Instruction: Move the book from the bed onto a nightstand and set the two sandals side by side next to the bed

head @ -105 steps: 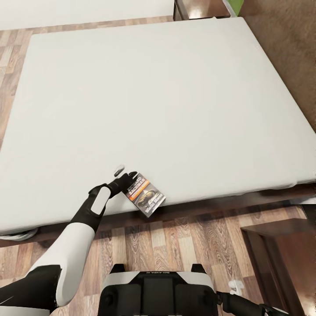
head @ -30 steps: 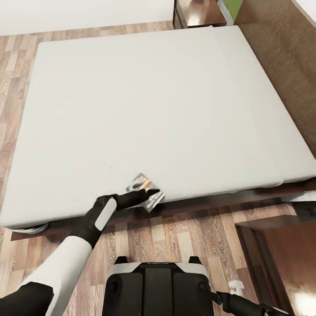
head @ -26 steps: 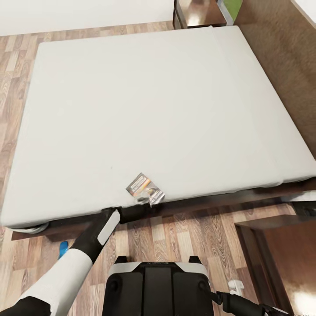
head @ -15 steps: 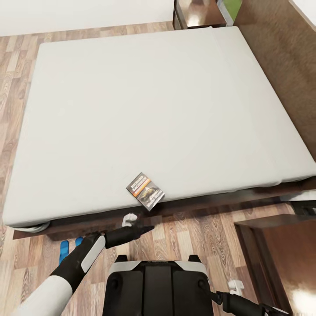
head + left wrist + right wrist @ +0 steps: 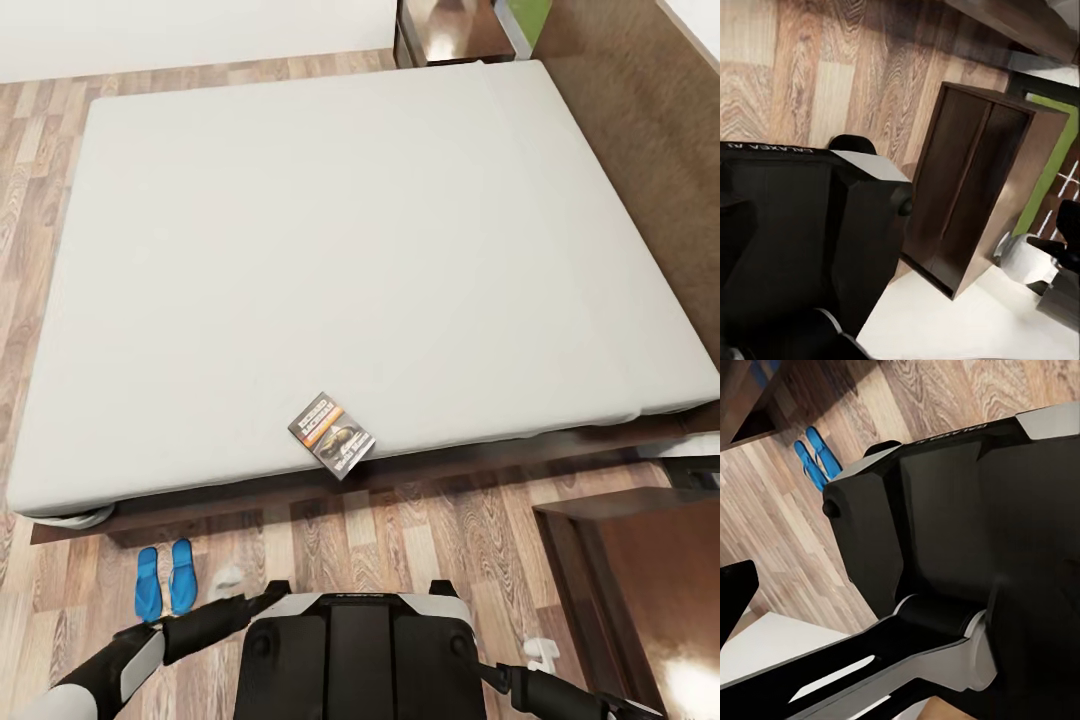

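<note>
The book [image 5: 332, 436] lies at the bed's [image 5: 300, 250] near edge, and the left gripper [image 5: 262, 601], whose opening I cannot tell, is drawing back from it toward my body

Matt pale cloth over the bed [image 5: 330, 240]; dark polished wood on the nightstand [image 5: 640, 590], glossy at one corner; grained plank floor [image 5: 420, 545]; smooth bright blue sandals [image 5: 165, 578]; glossy printed paper on the book [image 5: 332, 435].
</note>
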`<state>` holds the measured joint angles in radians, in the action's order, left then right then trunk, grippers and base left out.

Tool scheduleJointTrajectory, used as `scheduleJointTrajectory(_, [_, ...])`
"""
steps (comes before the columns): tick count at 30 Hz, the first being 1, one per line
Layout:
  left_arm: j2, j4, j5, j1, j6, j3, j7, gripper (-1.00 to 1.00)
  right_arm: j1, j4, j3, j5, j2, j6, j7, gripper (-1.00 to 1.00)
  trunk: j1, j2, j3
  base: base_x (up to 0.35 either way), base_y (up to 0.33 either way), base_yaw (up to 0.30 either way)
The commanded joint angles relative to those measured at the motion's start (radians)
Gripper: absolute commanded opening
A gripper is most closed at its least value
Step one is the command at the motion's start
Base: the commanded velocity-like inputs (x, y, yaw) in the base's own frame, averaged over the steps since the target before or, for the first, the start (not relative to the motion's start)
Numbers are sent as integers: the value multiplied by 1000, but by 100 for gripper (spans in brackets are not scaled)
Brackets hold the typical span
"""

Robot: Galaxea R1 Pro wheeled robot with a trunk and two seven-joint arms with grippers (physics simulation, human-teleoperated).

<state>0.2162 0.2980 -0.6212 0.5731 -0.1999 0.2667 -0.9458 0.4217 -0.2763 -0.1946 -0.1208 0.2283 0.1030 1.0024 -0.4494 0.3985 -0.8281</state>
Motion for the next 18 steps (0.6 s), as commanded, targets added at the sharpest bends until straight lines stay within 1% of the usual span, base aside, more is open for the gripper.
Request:
scheduleJointTrajectory(1, [3, -46, -12, 1, 16, 4, -6, 100, 0, 0, 0, -9, 0, 10, 3, 100, -1, 2, -1, 0, 0, 0])
scheduleJointTrajectory(2, [3, -65, -13, 1, 29, 4, -7, 100, 0, 0, 1, -9, 0, 11, 3, 100, -1, 2, -1, 0, 0, 0])
scheduleJointTrajectory(4, [5, -120, -16, 1, 85, 4, -11, 100, 0, 0, 1, -9, 0, 11, 3, 100, -1, 2, -1, 0, 0, 0])
scheduleJointTrajectory(6, [7, -140, -17, 1, 104, 4, -12, 100, 0, 0, 0, -9, 0, 11, 4, 100, -1, 2, -1, 0, 0, 0])
scheduleJointTrajectory(9, [12, -207, -17, 1, 144, 4, -13, 100, 0, 0, 0, -13, 1, 11, 5, 100, -1, 2, -1, 0, 0, 0])
scheduleJointTrajectory(11, [10, -225, -17, 1, 174, 5, -12, 100, 0, 0, 0, -14, 3, 12, 5, 100, -1, 2, -1, 0, 0, 0])
scheduleJointTrajectory(13, [-1, -233, -16, 1, 189, 6, -9, 100, 0, -6, -1, -15, 2, 20, 5, 100, -1, 2, -1, 0, 0, 0])
scheduleJointTrajectory(18, [-10, -238, -16, 1, 198, 6, -5, 100, 0, -17, -6, -10, 0, 27, 1, 100, -1, 2, -1, 0, 0, 0])
